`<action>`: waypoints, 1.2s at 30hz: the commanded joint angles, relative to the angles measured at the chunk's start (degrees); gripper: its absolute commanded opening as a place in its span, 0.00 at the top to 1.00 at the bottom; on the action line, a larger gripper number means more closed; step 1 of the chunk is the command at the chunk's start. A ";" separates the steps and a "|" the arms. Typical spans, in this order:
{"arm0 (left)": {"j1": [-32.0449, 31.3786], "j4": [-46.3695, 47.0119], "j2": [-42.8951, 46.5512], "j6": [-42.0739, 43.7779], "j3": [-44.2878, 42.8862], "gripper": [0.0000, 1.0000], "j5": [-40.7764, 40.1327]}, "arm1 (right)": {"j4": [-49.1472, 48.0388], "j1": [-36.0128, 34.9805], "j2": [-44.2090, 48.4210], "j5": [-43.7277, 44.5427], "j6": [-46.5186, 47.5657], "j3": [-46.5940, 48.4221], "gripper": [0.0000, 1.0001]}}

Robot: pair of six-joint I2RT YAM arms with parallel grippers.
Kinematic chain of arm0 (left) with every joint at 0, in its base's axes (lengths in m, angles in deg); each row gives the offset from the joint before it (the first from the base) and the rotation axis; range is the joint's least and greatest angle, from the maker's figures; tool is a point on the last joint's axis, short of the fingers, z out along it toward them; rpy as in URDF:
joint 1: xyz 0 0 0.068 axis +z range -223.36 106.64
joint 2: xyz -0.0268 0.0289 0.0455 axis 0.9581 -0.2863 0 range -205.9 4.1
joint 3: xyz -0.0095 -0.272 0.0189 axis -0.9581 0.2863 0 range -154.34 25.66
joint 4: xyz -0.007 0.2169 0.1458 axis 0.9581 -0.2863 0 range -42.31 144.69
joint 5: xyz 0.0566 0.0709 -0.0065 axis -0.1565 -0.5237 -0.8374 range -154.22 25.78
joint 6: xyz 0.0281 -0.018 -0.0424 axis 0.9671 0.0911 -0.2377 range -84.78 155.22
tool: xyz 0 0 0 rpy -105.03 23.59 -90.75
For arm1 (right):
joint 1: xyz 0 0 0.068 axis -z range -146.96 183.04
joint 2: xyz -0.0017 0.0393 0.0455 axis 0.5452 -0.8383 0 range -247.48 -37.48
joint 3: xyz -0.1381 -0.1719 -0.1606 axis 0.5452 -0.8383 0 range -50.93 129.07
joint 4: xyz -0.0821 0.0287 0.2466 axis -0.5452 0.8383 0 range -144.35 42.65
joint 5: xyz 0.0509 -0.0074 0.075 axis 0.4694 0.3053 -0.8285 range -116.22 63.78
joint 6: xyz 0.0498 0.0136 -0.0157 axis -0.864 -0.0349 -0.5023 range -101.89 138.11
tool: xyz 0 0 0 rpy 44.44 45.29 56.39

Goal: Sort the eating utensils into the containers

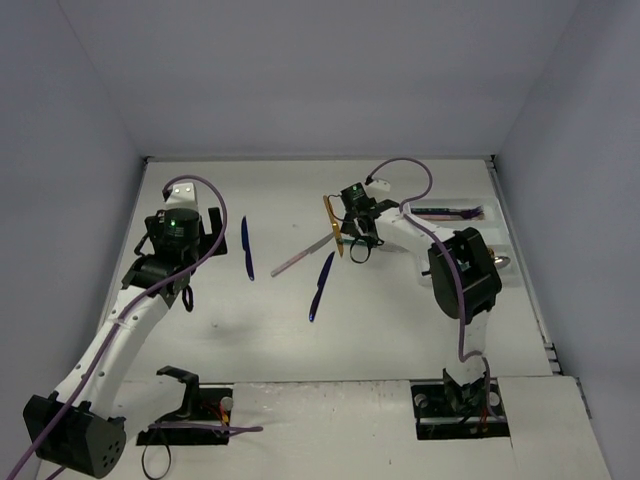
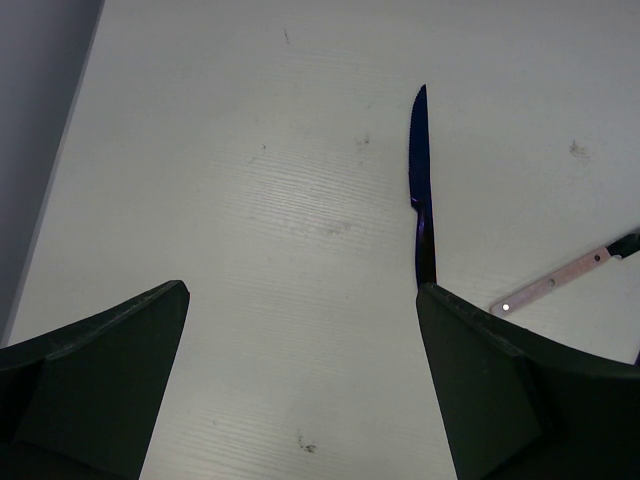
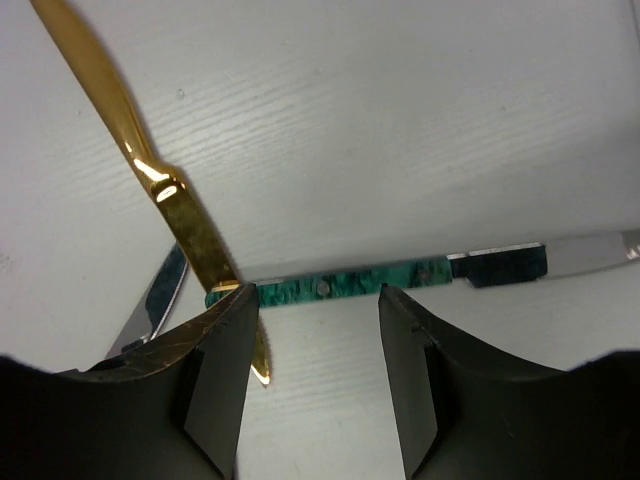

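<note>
table (image 1: 280, 340): off-white, scuffed | walls (image 1: 320, 70): plain grey | blue knife (image 1: 246, 247): flat

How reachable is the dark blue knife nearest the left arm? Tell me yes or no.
Probably yes. The left gripper hangs wide open just beside the dark blue knife, which lies flat and alone on the table, with nothing over it. A small sideways shift should straddle it.

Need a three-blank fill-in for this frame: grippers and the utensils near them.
1. The left gripper has its jaws wide ___.
2. The knife on the table ahead of it is dark ___.
3. Just beyond the right gripper lies a teal handle, crossed by a ___ utensil.
Missing words: open; blue; gold.
</note>
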 commanded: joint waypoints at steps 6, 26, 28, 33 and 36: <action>0.43 1.96 1.18 -0.14 -1.10 0.03 -0.77 | -2.94 1.18 -6.75 -6.46 9.89 6.26 0.55; 0.43 2.22 0.17 -0.33 -1.05 0.02 0.09 | -2.86 -6.36 6.71 -15.47 10.69 -16.03 0.61; 0.43 2.22 -0.13 -0.43 -1.09 0.03 0.39 | -2.05 -6.81 8.07 -14.79 11.11 -16.88 0.61; 0.43 2.14 -0.84 -0.59 -1.11 0.03 0.73 | 2.99 -7.62 11.70 -7.74 9.62 -16.87 0.61; 0.43 2.17 -0.89 -0.59 -1.07 0.03 0.73 | 6.29 -7.70 14.46 -2.30 7.03 -16.69 0.60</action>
